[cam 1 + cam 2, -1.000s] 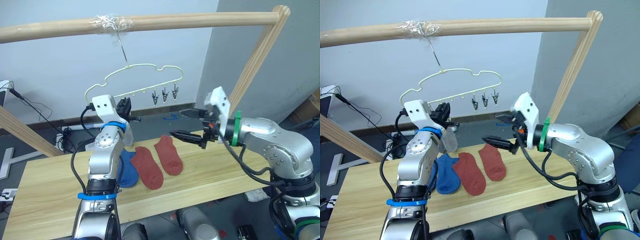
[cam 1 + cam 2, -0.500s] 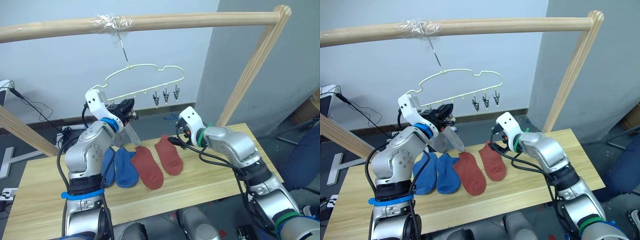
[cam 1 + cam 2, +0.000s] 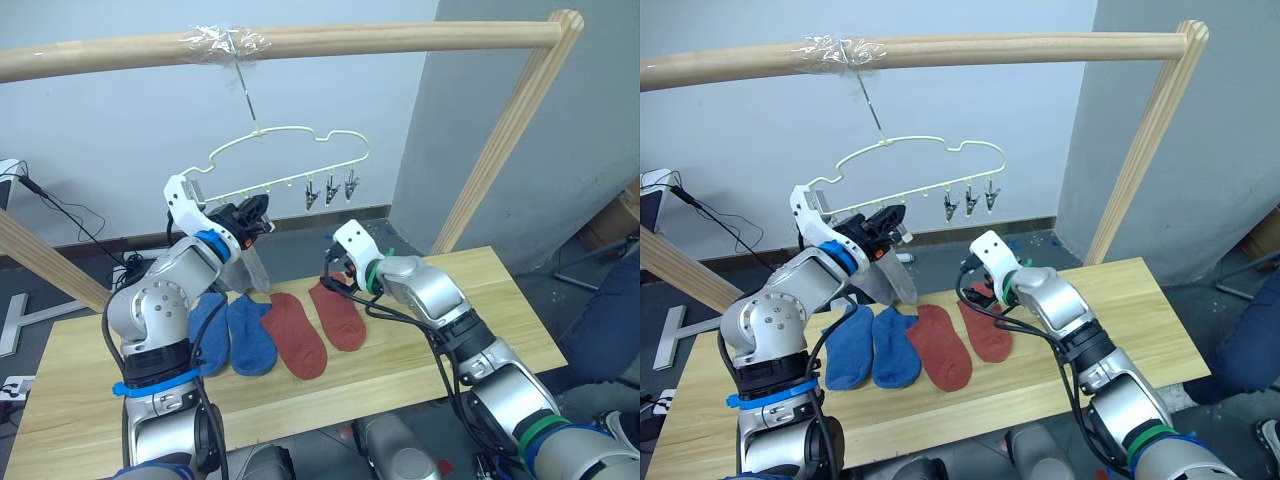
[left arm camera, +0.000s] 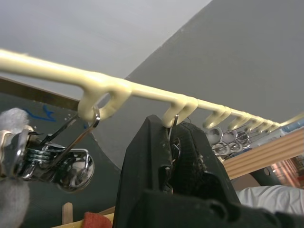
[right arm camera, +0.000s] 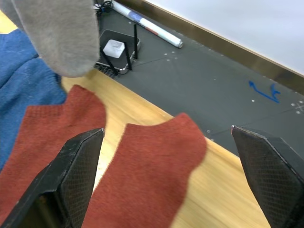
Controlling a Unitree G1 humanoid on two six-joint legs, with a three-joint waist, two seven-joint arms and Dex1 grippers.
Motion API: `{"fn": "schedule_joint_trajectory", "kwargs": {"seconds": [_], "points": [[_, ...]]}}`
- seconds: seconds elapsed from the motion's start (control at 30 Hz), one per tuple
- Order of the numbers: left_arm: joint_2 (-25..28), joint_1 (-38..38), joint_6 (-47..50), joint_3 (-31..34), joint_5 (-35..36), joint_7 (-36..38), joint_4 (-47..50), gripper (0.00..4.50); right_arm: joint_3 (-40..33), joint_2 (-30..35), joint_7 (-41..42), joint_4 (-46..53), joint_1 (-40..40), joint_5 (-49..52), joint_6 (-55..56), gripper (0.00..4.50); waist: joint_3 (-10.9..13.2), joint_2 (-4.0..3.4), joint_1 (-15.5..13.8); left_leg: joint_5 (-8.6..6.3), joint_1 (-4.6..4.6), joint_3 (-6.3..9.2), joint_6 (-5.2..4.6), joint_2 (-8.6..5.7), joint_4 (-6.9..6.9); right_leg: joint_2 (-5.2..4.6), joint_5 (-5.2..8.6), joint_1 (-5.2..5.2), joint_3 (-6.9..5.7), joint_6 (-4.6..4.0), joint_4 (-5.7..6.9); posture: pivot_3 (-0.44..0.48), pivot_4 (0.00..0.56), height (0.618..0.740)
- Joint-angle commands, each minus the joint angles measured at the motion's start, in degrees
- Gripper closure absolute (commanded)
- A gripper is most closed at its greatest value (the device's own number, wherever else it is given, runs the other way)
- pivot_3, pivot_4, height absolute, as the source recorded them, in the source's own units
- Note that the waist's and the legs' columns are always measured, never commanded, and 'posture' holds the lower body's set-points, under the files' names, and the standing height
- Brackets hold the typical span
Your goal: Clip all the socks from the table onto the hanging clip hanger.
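The cream clip hanger (image 3: 290, 135) hangs by its hook from the top pole. My left gripper (image 3: 255, 212) is up at its row of clips, shut on one clip (image 4: 173, 140). A light grey sock (image 3: 247, 272) dangles from the clip beside it. On the table (image 3: 450, 330) lie two blue socks (image 3: 210, 320) and two rust-red socks (image 3: 295, 335) side by side. My right gripper (image 5: 166, 156) is open, low over the top end of the rightmost red sock (image 5: 147, 175), with one finger on either side of it.
A round wooden pole (image 3: 300, 42) spans the top, and a slanted pole (image 3: 500, 130) runs down to the table's back right. Three free metal clips (image 3: 330, 190) hang at the hanger's right end. Cables and small items lie on the dark floor behind the table.
My right arm swung from raised at the right down and leftward to the rightmost red sock. My left gripper stayed at the clips while its elbow moved outward, uncovering the second blue sock.
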State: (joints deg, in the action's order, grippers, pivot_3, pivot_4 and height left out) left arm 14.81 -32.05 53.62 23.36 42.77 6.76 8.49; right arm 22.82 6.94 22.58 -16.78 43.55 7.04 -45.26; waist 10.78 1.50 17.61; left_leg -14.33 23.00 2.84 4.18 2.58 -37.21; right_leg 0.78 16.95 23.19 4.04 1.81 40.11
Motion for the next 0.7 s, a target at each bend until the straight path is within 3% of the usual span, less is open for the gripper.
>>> {"fn": "schedule_joint_trajectory", "kwargs": {"seconds": [0.03, 0.4, 0.7], "points": [[0.0, -3.3, 0.5, 2.6, 4.5, -1.2, 2.8, 4.37, 0.1, -1.6, 0.3, -2.5, 1.1, -2.1, 2.8, 0.0, 0.0, 0.0, 0.0, 0.0, 0.01, 0.0, 0.0, 0.0, 0.0, -0.01, 0.0, 0.0, 0.0, 0.0, 0.0, -0.323, 0.144, 0.74], [0.0, -5.7, 2.9, 4.7, 9.6, -4.7, 1.3, 4.37, -1.2, -7.9, -1.7, -21.1, 5.1, -7.6, 11.4, 0.0, 0.0, 0.0, 0.1, 0.0, 0.02, -0.01, 0.0, -0.02, -0.01, -0.03, -0.01, 0.0, -0.03, 0.0, 0.0, -0.31, 0.142, 0.74], [1.0, -5.1, 3.2, 3.2, 9.7, -5.5, 2.3, 4.37, -2.6, -13.0, -5.0, -39.6, 11.4, -11.6, 22.9, 0.0, 0.0, 0.0, 0.0, 0.0, 0.02, -0.01, 0.01, -0.02, -0.01, -0.07, -0.01, 0.0, -0.04, 0.0, 0.0, -0.285, 0.141, 0.74]]}}
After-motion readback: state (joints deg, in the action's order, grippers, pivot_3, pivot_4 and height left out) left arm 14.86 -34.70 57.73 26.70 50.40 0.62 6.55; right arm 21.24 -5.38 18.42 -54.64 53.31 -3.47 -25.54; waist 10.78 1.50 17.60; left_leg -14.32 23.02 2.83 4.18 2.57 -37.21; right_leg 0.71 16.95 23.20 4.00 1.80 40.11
